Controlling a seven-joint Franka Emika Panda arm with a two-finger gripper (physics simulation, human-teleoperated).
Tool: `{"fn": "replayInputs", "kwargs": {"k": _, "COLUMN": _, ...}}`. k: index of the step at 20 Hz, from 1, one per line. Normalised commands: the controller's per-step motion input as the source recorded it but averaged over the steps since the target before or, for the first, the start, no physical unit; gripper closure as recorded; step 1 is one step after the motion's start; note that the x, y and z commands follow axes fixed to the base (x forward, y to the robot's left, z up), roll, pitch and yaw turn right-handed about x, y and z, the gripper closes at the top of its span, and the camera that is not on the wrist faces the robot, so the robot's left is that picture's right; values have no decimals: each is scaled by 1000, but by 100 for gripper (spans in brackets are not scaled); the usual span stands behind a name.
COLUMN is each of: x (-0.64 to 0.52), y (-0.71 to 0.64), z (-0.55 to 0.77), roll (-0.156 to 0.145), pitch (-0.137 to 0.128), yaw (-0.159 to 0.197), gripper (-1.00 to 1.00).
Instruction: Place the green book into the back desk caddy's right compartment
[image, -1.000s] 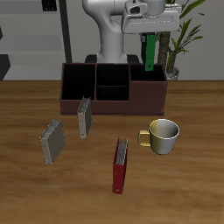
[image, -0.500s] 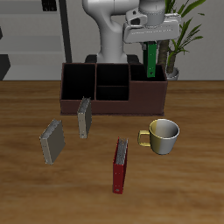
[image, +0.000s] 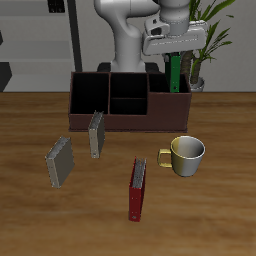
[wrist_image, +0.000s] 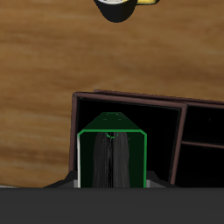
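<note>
above the long dark reddish-brown wooden desk caddy (image: 128, 100) | two-finger gripper (image: 175, 48) clamps the thin bright green book (image: 173, 72) upright, edge down | hangs over the right compartment (wrist_image: 131, 118) so it can drop between the walls

Green book (wrist_image: 110, 159) dead ahead, seen end-on, page block grey between bright green covers. Directly beneath it: open dark bin of right compartment (wrist_image: 162, 118), part of back desk caddy (wrist_image: 188, 104). Divider wall at 3 o'clock. Wooden table (wrist_image: 52, 61) beyond. Mug (wrist_image: 122, 7) at 12 o'clock, cropped.
</note>
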Motion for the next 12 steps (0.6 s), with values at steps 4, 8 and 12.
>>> {"fn": "replayInputs", "kwargs": {"k": 4, "x": 28, "y": -93, "z": -121, "roll": -15, "pitch": -17, "yaw": 25, "gripper": 100}}
{"fn": "replayInputs", "kwargs": {"k": 8, "x": 59, "y": -101, "z": -221, "roll": -18, "pitch": 33, "yaw": -7, "gripper": 100}}
{"fn": "replayInputs", "kwargs": {"k": 12, "x": 33, "y": 4, "z": -95, "roll": 3, "pitch": 10, "yaw": 4, "gripper": 100}}
